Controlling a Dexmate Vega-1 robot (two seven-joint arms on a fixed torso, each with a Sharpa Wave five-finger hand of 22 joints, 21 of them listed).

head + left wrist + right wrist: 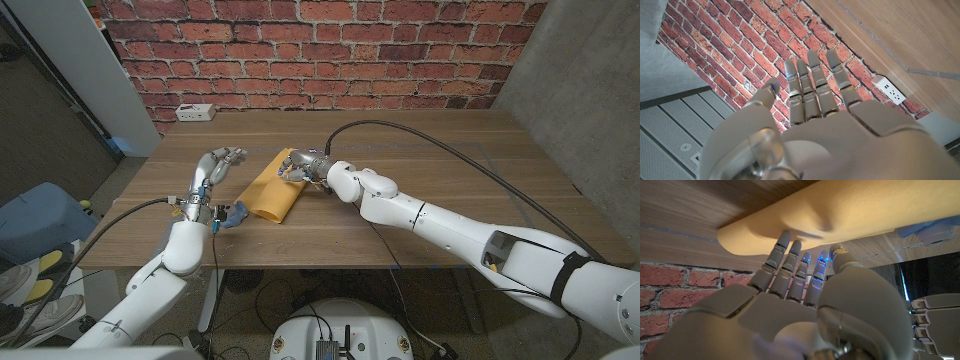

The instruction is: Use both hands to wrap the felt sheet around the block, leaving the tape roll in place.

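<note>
Head view: the yellow felt sheet (276, 187) lies folded into a long bundle near the middle of the wooden table (440, 190), running diagonally from the far right toward the near left; the block cannot be made out, so whether it sits inside the fold cannot be told. The right hand (303, 165) reaches in from the right and rests its fingers on the far end of the felt. In the right wrist view the fingertips (784, 236) touch the felt's rounded edge (840, 210), pressing a shallow dent into it; the fingers lie close together and nothing is enclosed in them. The left hand (218, 166) stands just beside the felt's left edge, fingers extended and close together, holding nothing; the left wrist view shows these fingers (812, 85) straight against the brick wall (740, 45). A white power strip (194, 112) lies at the table's far left edge. A small blue object (234, 214) sits near the felt's near end, beside the left wrist.
</note>
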